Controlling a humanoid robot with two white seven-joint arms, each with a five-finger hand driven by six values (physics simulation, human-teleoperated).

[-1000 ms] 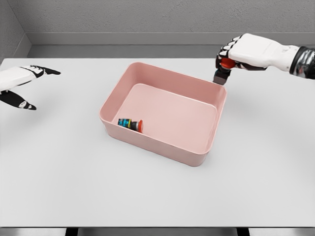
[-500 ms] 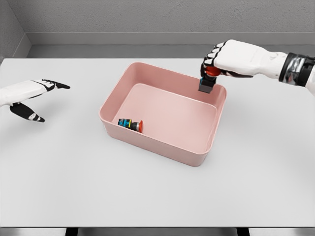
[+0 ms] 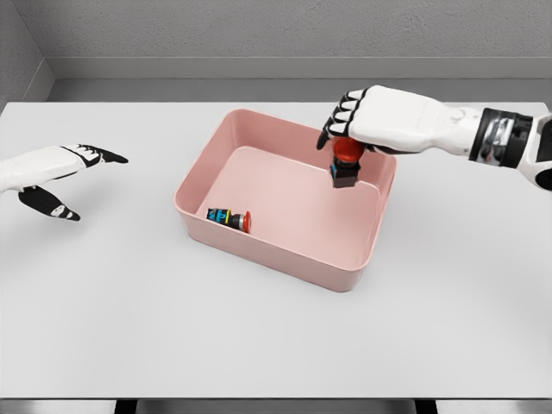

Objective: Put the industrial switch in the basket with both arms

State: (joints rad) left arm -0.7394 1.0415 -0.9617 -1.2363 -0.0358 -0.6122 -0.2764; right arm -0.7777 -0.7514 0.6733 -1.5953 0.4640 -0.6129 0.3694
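We get one head view, looking down and forward over the bench point(image 3: 103, 328), basket point(image 3: 259, 246) mid-distance, centered.

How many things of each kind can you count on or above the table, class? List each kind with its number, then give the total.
Industrial switches: 2, one lying in the basket, one held over it by the right hand
Pink basket: 1
Robot hands: 2, counting the left hand, open
Total: 5
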